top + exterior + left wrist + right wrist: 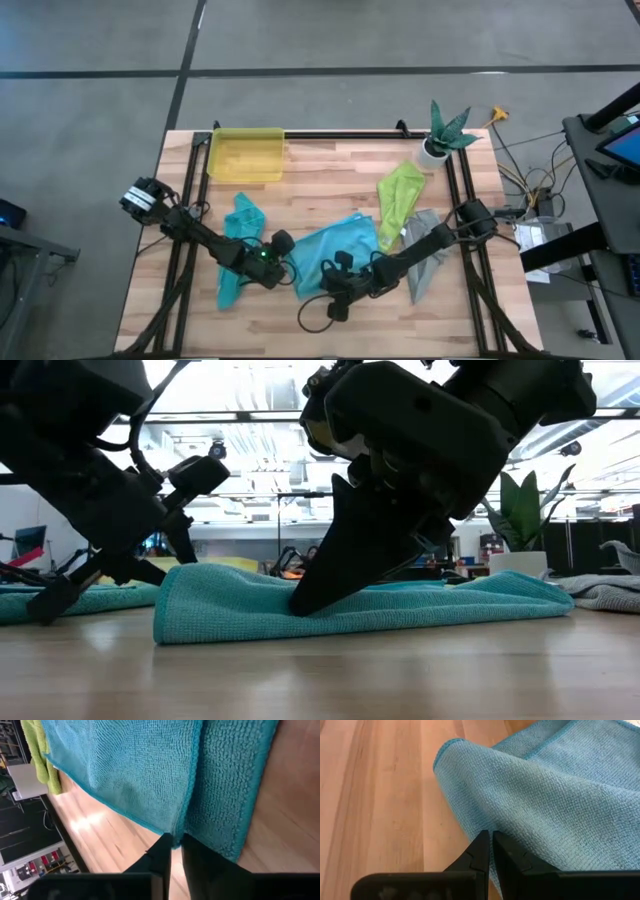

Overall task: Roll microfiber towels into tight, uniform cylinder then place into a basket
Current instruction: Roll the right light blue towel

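A light blue towel [335,250] lies folded over on the wooden table, mid-front. My left gripper [173,845] is shut at its left edge, and my right gripper [490,839] is shut at its near folded edge. A teal towel [240,250] lies crumpled to the left under the left arm. A lime green towel [398,200] and a grey towel [425,262] lie at the right. The yellow basket [245,155] stands at the far left. My left gripper pinches the light blue towel's hemmed edge [169,826] between its two fingertips, slanting down from the table's left side. The cloth lies slack on the table; one layer or several, I cannot tell. My right gripper has its shut fingertips on the towel's near fold [470,826], slanting down from the right [300,600]. Whether cloth lies between them I cannot tell for sure. The towel rests flat on the table there.
A white plant pot [436,148] with a green plant stands at the far right corner. Bare wood lies along the near edge [300,335] and between the basket and the towels [320,190]. Dark frame rails [465,190] run along the table's sides.
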{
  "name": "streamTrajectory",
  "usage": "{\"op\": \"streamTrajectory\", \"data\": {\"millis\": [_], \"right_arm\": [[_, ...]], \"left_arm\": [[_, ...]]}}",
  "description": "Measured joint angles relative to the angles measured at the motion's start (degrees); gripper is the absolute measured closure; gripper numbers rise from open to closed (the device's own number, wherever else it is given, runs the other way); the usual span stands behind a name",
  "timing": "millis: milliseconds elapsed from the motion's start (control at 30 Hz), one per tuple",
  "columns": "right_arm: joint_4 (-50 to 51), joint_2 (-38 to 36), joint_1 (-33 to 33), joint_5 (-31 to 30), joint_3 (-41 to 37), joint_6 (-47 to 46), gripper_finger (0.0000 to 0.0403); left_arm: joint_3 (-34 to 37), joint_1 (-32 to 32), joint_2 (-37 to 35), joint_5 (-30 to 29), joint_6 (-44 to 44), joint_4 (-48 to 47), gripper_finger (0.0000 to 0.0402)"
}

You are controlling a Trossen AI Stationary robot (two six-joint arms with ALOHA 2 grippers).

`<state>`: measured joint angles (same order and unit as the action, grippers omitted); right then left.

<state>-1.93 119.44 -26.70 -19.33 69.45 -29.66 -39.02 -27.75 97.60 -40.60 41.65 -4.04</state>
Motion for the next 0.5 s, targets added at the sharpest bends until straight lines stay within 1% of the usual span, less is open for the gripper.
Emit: {"op": "streamTrajectory", "data": {"millis": [133,300,400,500], "right_arm": [[0.0,0.0,0.0,0.0,0.0,0.1,0.0385],[0.2,0.0,0.0,0.0,-0.2,0.1,0.0385],[0.2,0.0,0.0,0.3,-0.3,-0.1,0.0385],[0.3,0.0,0.0,1.9,-0.9,-0.4,0.0385]], "left_arm": [[-0.1,0.0,0.0,0.0,-0.1,0.0,0.0396],[0.0,0.0,0.0,-0.3,-0.2,0.0,0.0398],[0.0,-0.2,0.0,-1.9,-0.6,0.2,0.0398],[-0.2,-0.2,0.0,-2.4,-0.7,0.3,0.0398]]}}
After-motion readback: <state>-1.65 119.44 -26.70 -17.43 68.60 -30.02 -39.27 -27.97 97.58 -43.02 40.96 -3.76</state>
